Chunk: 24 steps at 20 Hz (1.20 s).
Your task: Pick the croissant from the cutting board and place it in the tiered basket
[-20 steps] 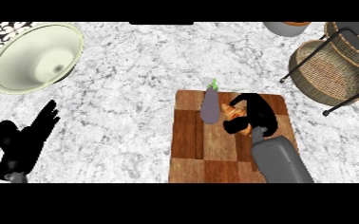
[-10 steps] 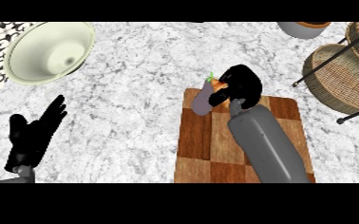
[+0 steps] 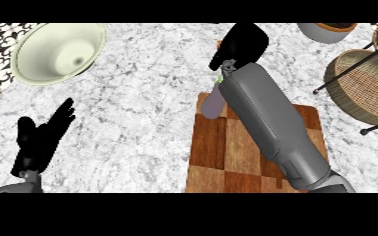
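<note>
The marble surface [image 3: 140, 105] carries everything here, and the wooden cutting board [image 3: 236, 155] lies at its lower middle with the right forearm [image 3: 273, 125] stretched diagonally across it. Off to the right edge stands the tiered basket [image 3: 354, 87], woven with dark wire legs, well apart from where the right hand [image 3: 240, 45] now hangs above the board's far end. That gap is the main risk: the hand sits to the left of the basket, so the carry must swing rightward, and the wire frame could catch the forearm or the hand on the way in.

A pale bowl [image 3: 55, 52] sits at the upper left, out of the path. A purple eggplant [image 3: 214, 104] lies at the board's left edge, touching the forearm's side (a sweep of the arm could roll it off the board).

The left hand [image 3: 40, 140] rests open at the lower left, fingers spread upward.

The right hand's fingers are curled inward, but only a small bit of the croissant shows at the hand's left side; it is not on the visible part of the board, so I judge it is mostly hidden inside the curled hand. Being mostly hidden, its hold cannot be checked, and it could slip out during the swing.
</note>
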{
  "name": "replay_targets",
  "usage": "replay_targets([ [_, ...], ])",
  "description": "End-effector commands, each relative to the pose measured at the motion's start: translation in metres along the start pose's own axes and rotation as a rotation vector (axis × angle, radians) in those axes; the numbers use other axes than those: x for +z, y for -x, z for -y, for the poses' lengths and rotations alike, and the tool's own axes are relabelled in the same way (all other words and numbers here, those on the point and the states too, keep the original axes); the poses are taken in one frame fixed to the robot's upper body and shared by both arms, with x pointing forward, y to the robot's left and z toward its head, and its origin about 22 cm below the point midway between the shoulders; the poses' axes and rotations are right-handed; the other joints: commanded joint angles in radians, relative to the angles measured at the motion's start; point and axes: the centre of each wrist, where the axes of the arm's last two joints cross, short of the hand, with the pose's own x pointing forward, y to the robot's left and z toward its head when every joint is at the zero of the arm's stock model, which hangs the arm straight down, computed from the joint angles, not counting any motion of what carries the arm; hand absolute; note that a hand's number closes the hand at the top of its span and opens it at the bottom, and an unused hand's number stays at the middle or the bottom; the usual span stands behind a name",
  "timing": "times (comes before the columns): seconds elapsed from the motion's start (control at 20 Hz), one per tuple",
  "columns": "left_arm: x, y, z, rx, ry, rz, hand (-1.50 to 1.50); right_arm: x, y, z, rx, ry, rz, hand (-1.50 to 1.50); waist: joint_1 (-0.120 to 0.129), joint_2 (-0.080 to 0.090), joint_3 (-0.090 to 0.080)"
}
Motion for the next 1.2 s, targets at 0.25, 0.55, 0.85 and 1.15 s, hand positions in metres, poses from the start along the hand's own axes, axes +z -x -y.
replay_targets([
  [0.25,0.006,0.014,0.002,0.014,-0.025,-0.029,0.00,0.003,-0.062,0.067,-0.078,0.317,-0.204,1.50,-0.038,-0.007,0.001],
  [0.55,0.004,0.006,-0.024,0.015,-0.068,-0.018,0.00,-0.018,-0.063,0.094,-0.145,0.382,-0.230,1.50,-0.050,-0.006,0.002],
  [0.85,0.013,0.006,-0.015,0.015,-0.064,-0.008,0.00,-0.063,-0.038,0.116,-0.196,0.467,-0.228,1.50,-0.053,-0.006,0.004],
  [1.15,0.010,0.005,-0.008,0.019,-0.063,-0.017,0.00,-0.125,0.022,0.108,-0.136,0.511,-0.223,1.50,-0.058,-0.003,0.005],
])
